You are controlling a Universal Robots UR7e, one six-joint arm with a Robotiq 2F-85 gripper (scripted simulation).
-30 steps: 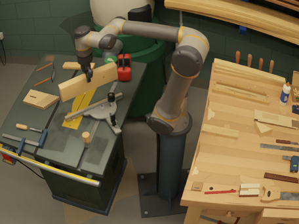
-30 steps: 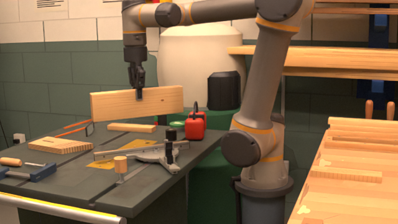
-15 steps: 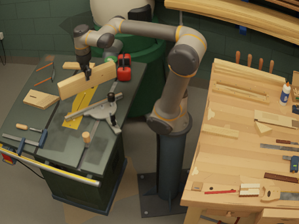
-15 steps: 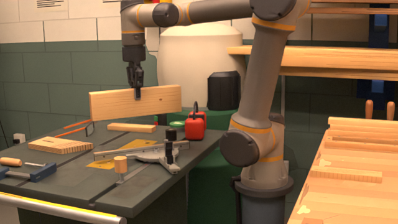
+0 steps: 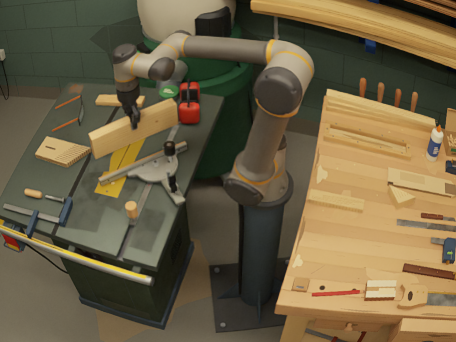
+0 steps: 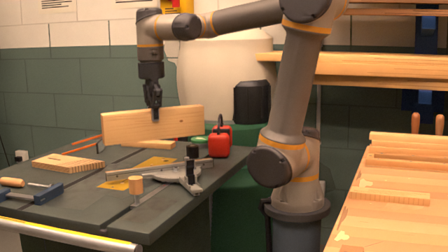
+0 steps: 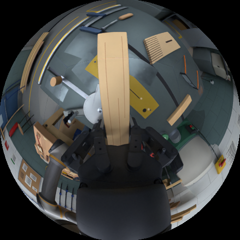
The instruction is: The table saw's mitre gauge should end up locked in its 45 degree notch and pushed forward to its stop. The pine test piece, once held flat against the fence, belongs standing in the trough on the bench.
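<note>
The pine test piece (image 5: 134, 128) (image 6: 152, 124) (image 7: 114, 90) hangs on edge in the air above the saw table, clamped at its top edge by my closed gripper (image 5: 134, 118) (image 6: 154, 112). Below it the mitre gauge (image 5: 150, 168) (image 6: 168, 170) lies on the saw table, its fence set at an angle and its black knob upright. The trough (image 5: 364, 139) is a long slot at the back of the workbench on the right, far from the gripper.
The saw table (image 5: 100, 170) carries a red block (image 5: 189, 107), a small wood strip (image 6: 148, 144), a slotted wooden board (image 5: 62, 151), a clamp (image 5: 37, 215) and a wooden peg (image 6: 135, 185). The workbench (image 5: 380, 210) holds several hand tools and a glue bottle (image 5: 434, 142).
</note>
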